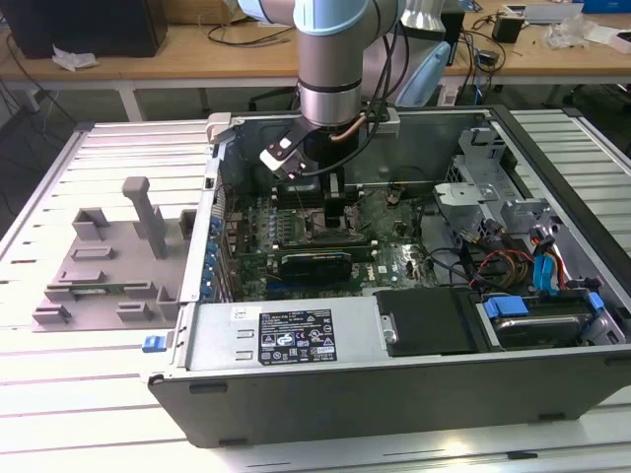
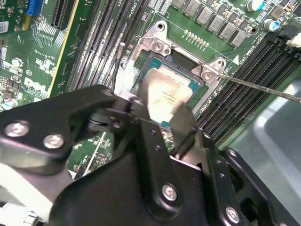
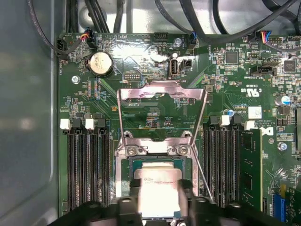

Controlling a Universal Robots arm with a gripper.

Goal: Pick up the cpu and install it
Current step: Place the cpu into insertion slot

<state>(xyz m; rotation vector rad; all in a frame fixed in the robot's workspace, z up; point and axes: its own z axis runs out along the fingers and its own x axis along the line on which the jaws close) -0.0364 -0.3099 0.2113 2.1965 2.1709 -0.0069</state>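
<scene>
The cpu (image 2: 165,93) is a flat square chip with a shiny silver top, and it sits in or just above the open motherboard socket (image 2: 155,59). My gripper (image 2: 164,107) reaches down inside the computer case (image 1: 296,399). Its two fingers (image 2: 146,101) are closing on opposite edges of the chip. The first wrist view shows the cpu (image 3: 159,186) between the fingertips, with the socket's metal load plate (image 3: 162,92) flipped up behind it. In the exterior view the gripper (image 1: 335,205) hangs over the middle of the motherboard.
Rows of black memory slots (image 3: 87,165) flank the socket on both sides. The thin socket lever (image 2: 263,87) sticks out to one side. A drive cage with cables (image 1: 513,246) fills the exterior view's right. A grey fixture (image 1: 108,266) lies outside the case.
</scene>
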